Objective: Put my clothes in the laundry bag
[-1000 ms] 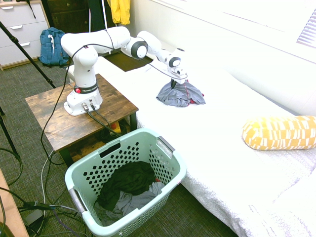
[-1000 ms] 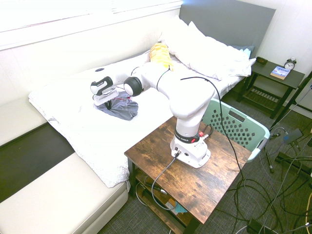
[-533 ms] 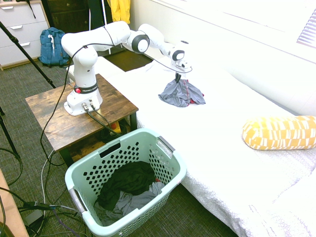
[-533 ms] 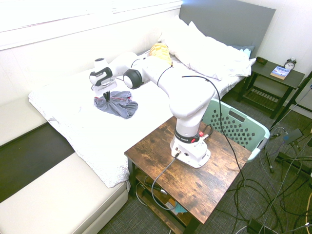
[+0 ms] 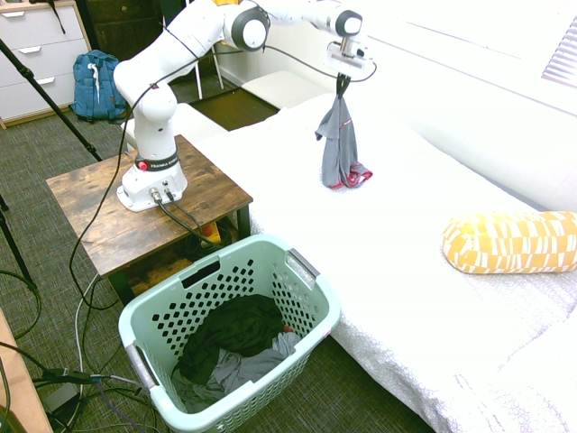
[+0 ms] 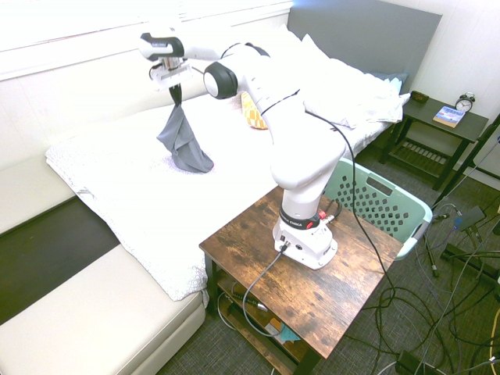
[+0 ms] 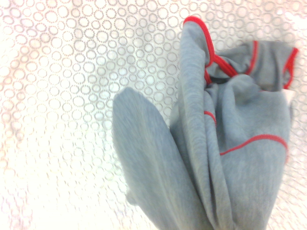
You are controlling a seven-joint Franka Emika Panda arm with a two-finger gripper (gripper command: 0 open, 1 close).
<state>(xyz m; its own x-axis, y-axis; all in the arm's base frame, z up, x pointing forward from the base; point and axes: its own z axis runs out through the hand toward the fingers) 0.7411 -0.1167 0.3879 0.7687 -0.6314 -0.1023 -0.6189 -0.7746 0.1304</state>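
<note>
In the first exterior view, a grey T-shirt (image 5: pixel 340 144) with thin red trim is seen hanging in a long, narrow bunch above a white-covered bed (image 5: pixel 406 253). Its top is pinched in the closed gripper (image 5: pixel 343 83), and its lowest fold, where the red trim shows, is at or just above the bed cover; contact cannot be told. The white arm is stretched high and out over the bed from a wooden side table (image 5: pixel 99 216), with the gripper pointed straight down. A mint-green laundry basket (image 5: pixel 306 289) with diamond-perforated sides is placed on the floor against the bed's near edge, well apart from the shirt; a black garment (image 5: pixel 236 327) and grey cloth are lying inside it. A yellow patterned pillow (image 5: pixel 510 242) is resting further along the bed.

In the second exterior view, the shirt (image 6: pixel 183 141) is shown dangling from the gripper (image 6: pixel 175 84) over the bed, with the basket (image 6: pixel 383 205) behind the side table.

In the wrist view, the shirt (image 7: pixel 230 158) is seen from above as soft grey folds with red seam lines, against the bed cover's ring pattern.
</note>
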